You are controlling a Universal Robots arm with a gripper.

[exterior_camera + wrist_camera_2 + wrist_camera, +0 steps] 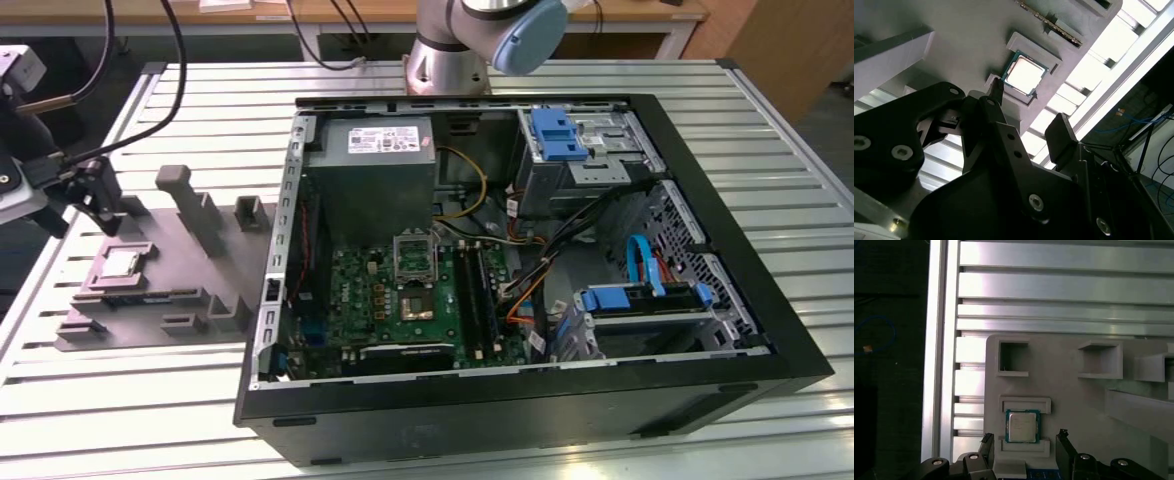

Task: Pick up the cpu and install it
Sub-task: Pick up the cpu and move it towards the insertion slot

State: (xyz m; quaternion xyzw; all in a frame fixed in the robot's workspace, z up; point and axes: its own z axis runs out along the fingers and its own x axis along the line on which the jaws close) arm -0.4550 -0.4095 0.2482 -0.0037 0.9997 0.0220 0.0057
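The cpu [1022, 426] has a smooth, pale metal top with a dull sheen. The tray [1079, 405] is matt grey moulded plastic. The table [1054, 285] is ribbed, bright, reflective metal. The gripper [1024, 435] is matt black.

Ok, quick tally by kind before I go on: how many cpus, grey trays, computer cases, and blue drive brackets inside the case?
cpu: 1
grey moulded tray: 1
open computer case: 1
blue drive brackets: 2
Total: 5
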